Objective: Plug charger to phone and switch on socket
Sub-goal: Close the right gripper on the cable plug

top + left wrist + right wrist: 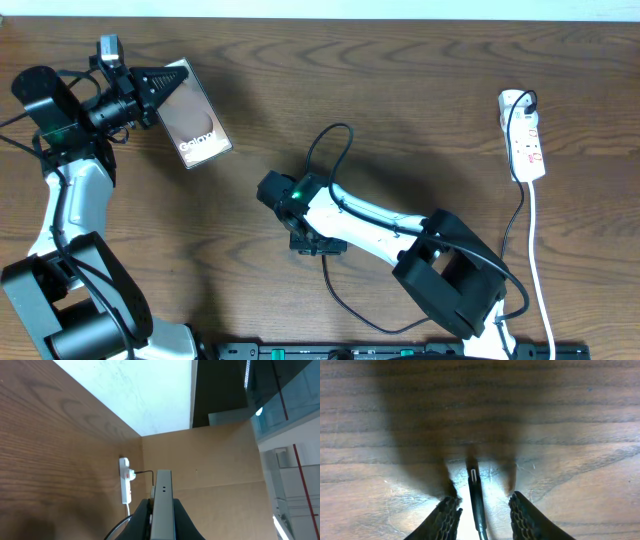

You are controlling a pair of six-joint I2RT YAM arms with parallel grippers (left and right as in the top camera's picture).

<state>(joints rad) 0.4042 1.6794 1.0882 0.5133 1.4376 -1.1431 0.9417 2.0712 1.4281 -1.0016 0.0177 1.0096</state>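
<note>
Phone (195,125) is held up at the far left of the counter (420,90), pinched by the jaws of the left gripper (165,90) at the end away from its white "Galaxy" lettering. From the left wrist camera I see it only as a thin grey edge standing between the two jaws, which press on it from both sides. Its lower end is held clear of the wood. In the middle of the counter the right gripper (483,499) points down, its jaws partly open. The charger (476,502) lies on the wood between them, and neither of the ribbed fingers (447,517) touches it. The plug tip (472,476) lies just past the fingertips, in a bright patch of the wood. The socket (524,140) is well apart at the far right, with a black plug (525,100) sitting in its rounded end. Its white cord (535,250) runs toward the near edge.
</note>
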